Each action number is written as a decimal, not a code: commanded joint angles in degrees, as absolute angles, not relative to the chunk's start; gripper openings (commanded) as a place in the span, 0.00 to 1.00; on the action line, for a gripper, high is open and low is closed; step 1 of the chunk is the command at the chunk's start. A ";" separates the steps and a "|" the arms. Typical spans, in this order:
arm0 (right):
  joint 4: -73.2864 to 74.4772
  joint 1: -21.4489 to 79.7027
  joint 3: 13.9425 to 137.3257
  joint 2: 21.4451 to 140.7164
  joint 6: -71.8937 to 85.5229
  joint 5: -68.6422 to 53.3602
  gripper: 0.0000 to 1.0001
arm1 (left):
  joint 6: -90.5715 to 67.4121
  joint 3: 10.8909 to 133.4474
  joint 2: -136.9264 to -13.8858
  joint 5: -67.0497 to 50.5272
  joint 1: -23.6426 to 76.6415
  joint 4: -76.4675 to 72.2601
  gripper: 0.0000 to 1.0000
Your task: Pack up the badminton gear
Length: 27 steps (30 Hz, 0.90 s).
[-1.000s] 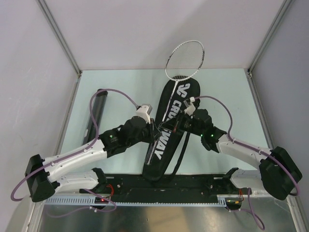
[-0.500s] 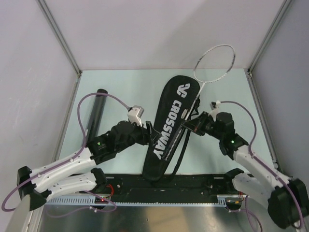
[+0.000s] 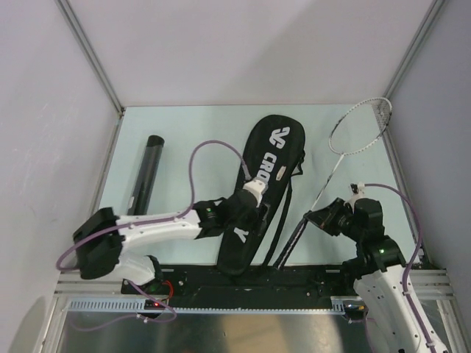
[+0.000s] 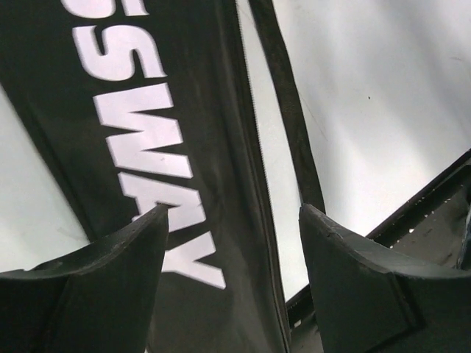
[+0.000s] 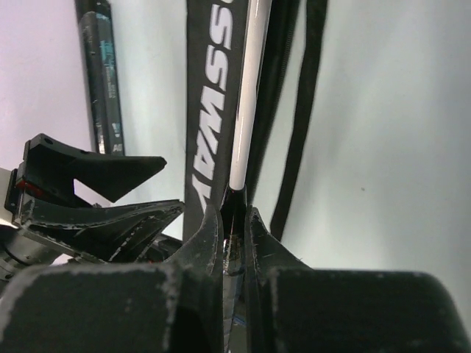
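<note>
I see pale green table (image 3: 199, 132) at centre | grey enclosure walls (image 3: 243, 51) from 9 through 12 to 3 o'clock | metal corner posts (image 3: 90, 55) at 11 and 1 | black mounting rail (image 3: 294, 278) at 6 | white slotted strip (image 3: 221, 304) just beyond it at 6.

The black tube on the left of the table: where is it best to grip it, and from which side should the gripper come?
Probably at mid-length of the black tube, coming down from above with the jaws across its width. It lies flat on the table, long and round, so a middle grip should keep it level. The open left gripper is the nearer one.
</note>
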<state>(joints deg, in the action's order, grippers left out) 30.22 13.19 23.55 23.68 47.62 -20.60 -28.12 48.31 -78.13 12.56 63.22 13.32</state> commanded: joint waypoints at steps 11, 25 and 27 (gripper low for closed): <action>40.21 11.34 22.39 15.86 44.22 -21.69 0.00 | -22.99 57.47 -95.51 18.75 66.44 8.70 0.67; 40.45 11.58 21.62 10.83 46.96 -32.62 0.00 | -28.25 60.71 -95.84 13.72 58.69 10.02 0.00; 42.72 11.60 21.69 8.05 47.66 -33.36 0.00 | -28.88 61.37 -94.43 12.84 57.06 10.02 0.00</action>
